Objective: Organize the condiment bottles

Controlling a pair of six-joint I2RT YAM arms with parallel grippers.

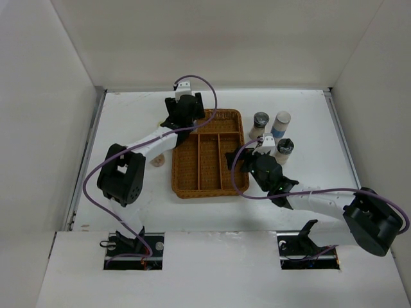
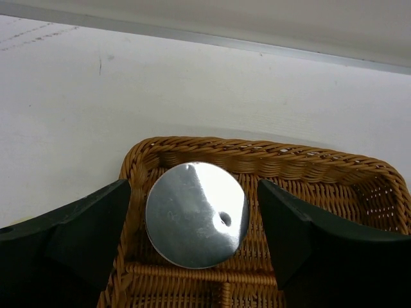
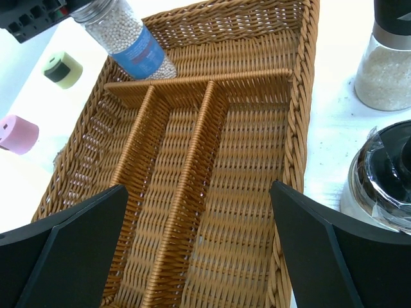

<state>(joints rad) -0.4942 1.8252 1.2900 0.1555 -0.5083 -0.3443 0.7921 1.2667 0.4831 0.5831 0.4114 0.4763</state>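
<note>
Condiment bottle [image 3: 131, 42], silver-capped, is leaning in the wicker tray's [image 3: 300, 128] far compartment. The left gripper [image 2: 194, 199] is spread either side of its cap, while the right gripper [image 3: 198, 192] is hovering wide open. At least three other bottles [image 1: 280, 122] are waiting outside.

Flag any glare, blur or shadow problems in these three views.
Left wrist: a small bright spot shows on the silver cap, and the near jaws look soft. Right wrist: wicker tray sharp, with reflections on the black-capped jar. Top external: even light, soft shadows, no glare.
</note>
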